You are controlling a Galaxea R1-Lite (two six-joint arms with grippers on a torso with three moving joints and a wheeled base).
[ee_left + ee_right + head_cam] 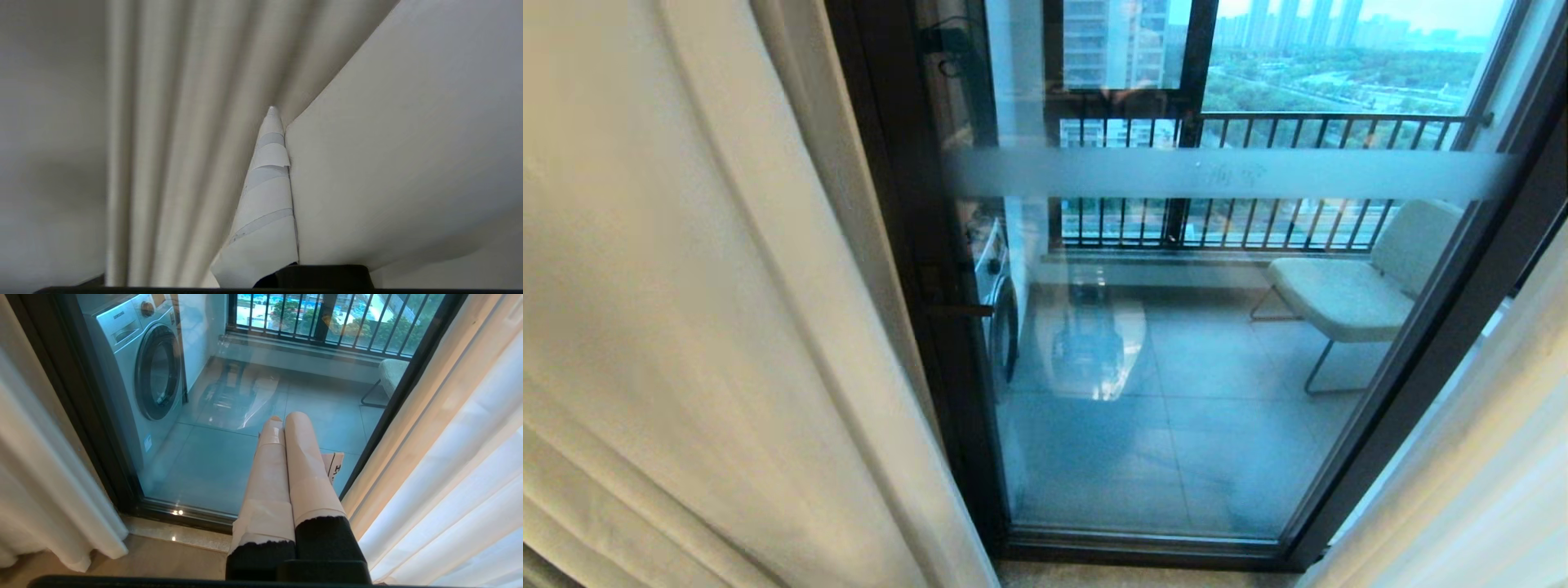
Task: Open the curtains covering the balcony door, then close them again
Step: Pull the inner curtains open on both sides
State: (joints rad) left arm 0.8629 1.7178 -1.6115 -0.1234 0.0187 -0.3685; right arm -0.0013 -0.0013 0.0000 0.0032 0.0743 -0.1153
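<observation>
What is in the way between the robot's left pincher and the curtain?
Nothing visible. The left gripper is shut on a fold of the cream curtain, with cloth against its taped fingers. The right gripper hangs shut before the balcony door.

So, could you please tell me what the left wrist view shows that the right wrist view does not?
Only the left wrist view shows the left pincer, shut on a fold of the cream curtain, with fabric filling the picture. Only the right wrist view shows the right pincer, shut and empty, plus the balcony door, a washing machine and a chair behind the glass. Both show cream curtain fabric.
</observation>
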